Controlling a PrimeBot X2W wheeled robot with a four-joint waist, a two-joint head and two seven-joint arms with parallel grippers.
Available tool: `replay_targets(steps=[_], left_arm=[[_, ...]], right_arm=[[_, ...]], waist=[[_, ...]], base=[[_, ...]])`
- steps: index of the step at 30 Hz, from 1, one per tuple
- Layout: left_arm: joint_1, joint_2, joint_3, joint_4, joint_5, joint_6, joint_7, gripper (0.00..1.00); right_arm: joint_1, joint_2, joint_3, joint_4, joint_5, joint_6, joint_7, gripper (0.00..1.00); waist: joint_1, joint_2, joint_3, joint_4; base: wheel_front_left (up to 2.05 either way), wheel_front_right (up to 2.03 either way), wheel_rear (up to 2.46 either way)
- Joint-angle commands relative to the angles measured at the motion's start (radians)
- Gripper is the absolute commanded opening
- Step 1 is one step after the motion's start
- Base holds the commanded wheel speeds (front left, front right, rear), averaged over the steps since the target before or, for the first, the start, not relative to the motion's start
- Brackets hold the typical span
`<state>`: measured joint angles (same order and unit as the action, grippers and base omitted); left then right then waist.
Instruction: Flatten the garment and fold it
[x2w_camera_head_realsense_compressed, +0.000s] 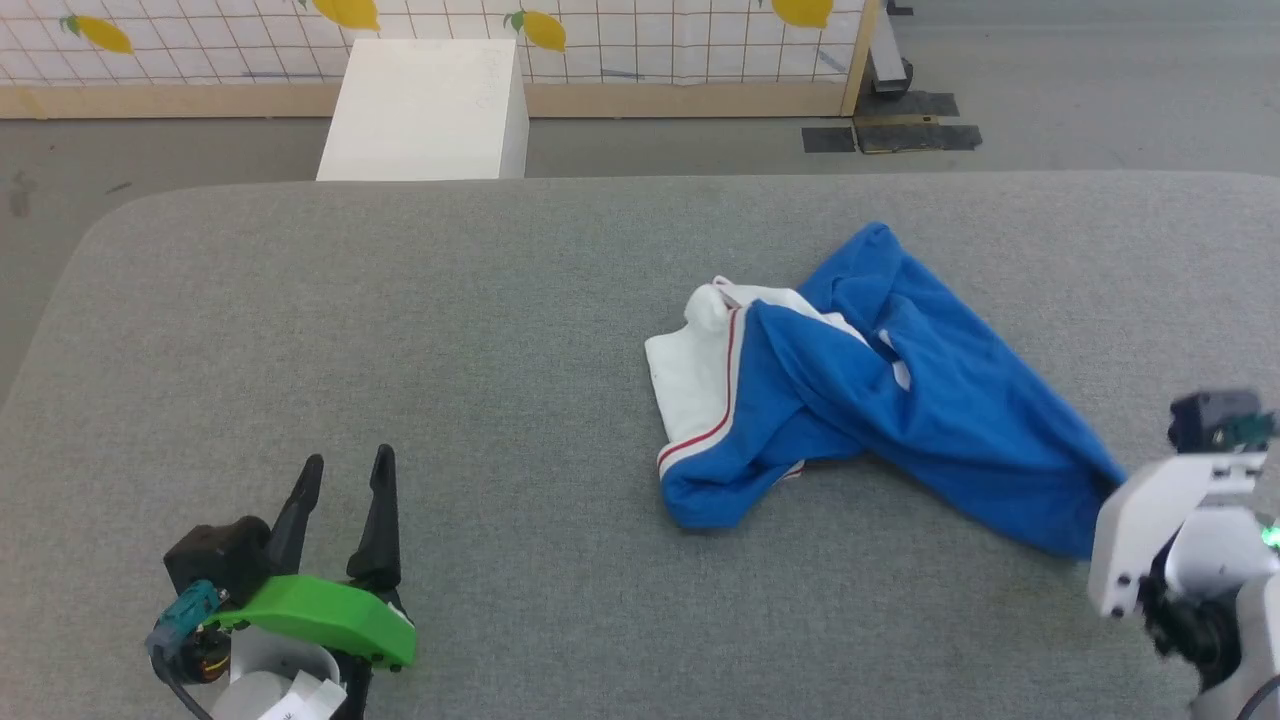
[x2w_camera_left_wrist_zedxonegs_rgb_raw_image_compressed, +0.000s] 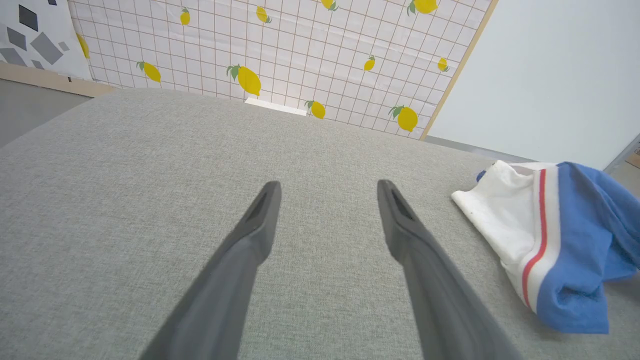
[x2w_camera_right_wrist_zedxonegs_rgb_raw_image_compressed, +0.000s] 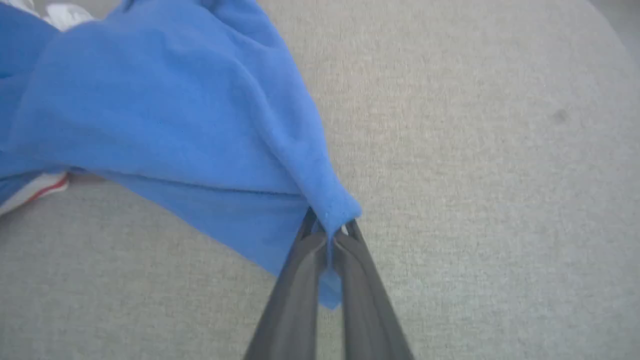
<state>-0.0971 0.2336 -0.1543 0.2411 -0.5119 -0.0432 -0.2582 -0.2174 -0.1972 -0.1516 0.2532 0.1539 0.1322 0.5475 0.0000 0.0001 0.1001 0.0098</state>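
The garment is a crumpled royal-blue T-shirt with a white sleeve and red-and-white striped trim. It lies on the right half of the grey surface. Its lettering and number are hidden in the folds. My right gripper is shut on a blue corner of the garment, which stretches away from the fingers. In the head view that corner runs down to my right wrist. My left gripper stands open over bare surface at the lower left, well apart from the shirt. Its fingers hold nothing, and the garment lies to their right.
A white box stands on the floor beyond the far edge of the grey surface. Behind it runs a lemon-print grid wall with a wooden base. Dark tape patches mark the floor at the back right.
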Motion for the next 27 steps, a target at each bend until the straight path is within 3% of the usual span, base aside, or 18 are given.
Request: replay_targets(steps=[1, 8, 10, 22, 27], left_arm=[[0.004, -0.001, 0.002, -0.006, 0.017, -0.007, -0.004, 1.0], [0.0, -0.003, -0.005, 0.002, 0.014, -0.01, -0.004, 1.0], [-0.001, -0.003, -0.006, 0.007, 0.011, -0.012, -0.004, 1.0], [0.007, 0.0, -0.014, 0.019, 0.011, -0.014, -0.004, 1.0], [0.009, -0.006, -0.024, 0.016, 0.009, -0.013, -0.001, 1.0]], right_arm=[[0.02, 0.021, -0.009, 0.007, -0.006, -0.002, 0.014, 0.0], [0.056, 0.07, -0.033, 0.051, 0.004, -0.002, 0.054, 0.0], [0.055, 0.078, -0.029, 0.052, 0.014, -0.002, 0.043, 1.0], [0.04, 0.119, -0.133, -0.101, 0.079, -0.002, -0.319, 1.0], [0.076, 0.136, -0.169, -0.135, 0.075, -0.002, -0.407, 1.0]], waist=[[0.0, -0.0001, 0.003, -0.002], [0.0, -0.0001, 0.009, -0.008], [0.0, -0.0001, 0.008, -0.008], [0.0, -0.0001, -0.032, -0.009], [0.0, -0.0001, -0.042, -0.015]], base=[[0.0, 0.0, 0.0], [0.0, 0.0, 0.0], [0.0, 0.0, 0.0], [0.0, 0.0, 0.0], [0.0, 0.0, 0.0]])
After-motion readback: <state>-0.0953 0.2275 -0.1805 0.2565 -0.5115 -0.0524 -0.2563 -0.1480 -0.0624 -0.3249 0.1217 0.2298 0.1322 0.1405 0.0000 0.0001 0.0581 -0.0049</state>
